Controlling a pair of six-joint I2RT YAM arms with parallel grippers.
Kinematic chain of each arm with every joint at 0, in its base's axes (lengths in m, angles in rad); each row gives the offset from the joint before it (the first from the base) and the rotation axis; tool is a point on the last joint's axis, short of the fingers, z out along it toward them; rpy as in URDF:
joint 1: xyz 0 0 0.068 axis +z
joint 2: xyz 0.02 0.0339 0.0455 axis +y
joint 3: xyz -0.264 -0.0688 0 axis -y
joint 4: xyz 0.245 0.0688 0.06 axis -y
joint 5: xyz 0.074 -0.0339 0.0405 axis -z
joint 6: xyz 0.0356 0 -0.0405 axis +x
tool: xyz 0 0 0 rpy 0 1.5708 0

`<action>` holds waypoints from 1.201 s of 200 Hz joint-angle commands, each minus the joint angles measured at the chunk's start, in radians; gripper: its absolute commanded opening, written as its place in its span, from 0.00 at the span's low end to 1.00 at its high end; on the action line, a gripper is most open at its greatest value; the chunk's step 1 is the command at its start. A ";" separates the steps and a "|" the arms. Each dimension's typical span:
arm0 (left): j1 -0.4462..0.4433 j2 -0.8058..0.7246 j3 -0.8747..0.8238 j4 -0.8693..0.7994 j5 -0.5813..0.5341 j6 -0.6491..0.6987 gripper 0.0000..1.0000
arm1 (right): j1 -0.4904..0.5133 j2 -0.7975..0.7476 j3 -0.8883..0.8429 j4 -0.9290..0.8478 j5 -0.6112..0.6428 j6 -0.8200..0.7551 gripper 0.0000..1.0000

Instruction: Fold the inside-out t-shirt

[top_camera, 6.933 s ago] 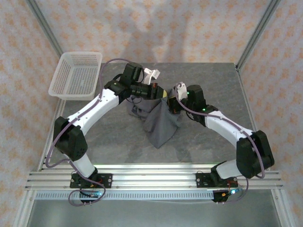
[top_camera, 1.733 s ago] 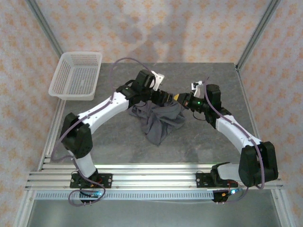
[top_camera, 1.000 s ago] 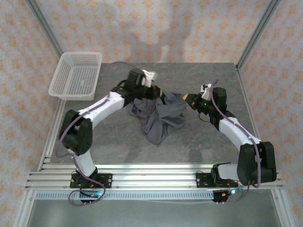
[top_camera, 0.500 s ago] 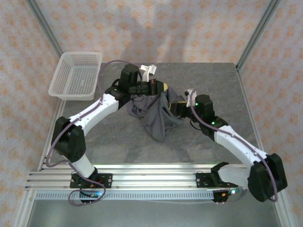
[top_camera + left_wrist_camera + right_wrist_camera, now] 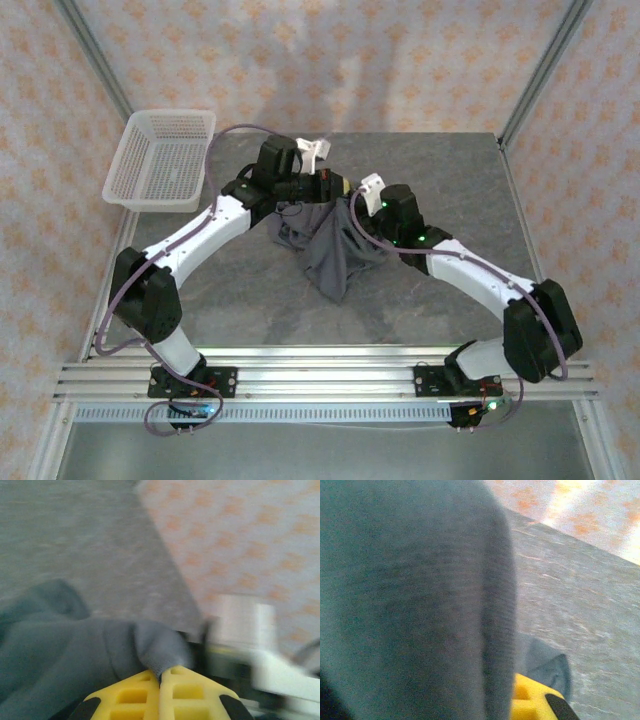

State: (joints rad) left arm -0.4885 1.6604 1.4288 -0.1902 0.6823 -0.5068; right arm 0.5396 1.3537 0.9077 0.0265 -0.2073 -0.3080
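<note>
Both claws meet at the top of the shirt (image 5: 335, 255): the left claw (image 5: 160, 672) is clenched on a fold of it, and the right claw (image 5: 358, 203) is clenched just beside, seemingly in the same bunch. From that shared peak the shirt hangs toward us, its tail on the table (image 5: 450, 180). We judge that spreading it needs grips farther apart.
</note>
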 commanded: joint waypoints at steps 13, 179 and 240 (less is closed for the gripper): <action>0.071 0.087 -0.029 -0.230 -0.375 0.229 0.00 | -0.072 -0.154 0.066 -0.037 -0.737 0.312 0.00; 0.068 -0.189 -0.122 -0.180 0.041 0.317 0.61 | -0.227 -0.047 -0.046 0.400 -0.765 0.795 0.00; 0.036 -0.033 -0.044 -0.088 0.168 0.257 0.29 | -0.227 -0.050 -0.024 0.343 -0.770 0.780 0.00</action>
State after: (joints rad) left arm -0.4519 1.6039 1.3586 -0.3023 0.7731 -0.2382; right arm 0.3172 1.3121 0.8421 0.3653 -0.9588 0.4866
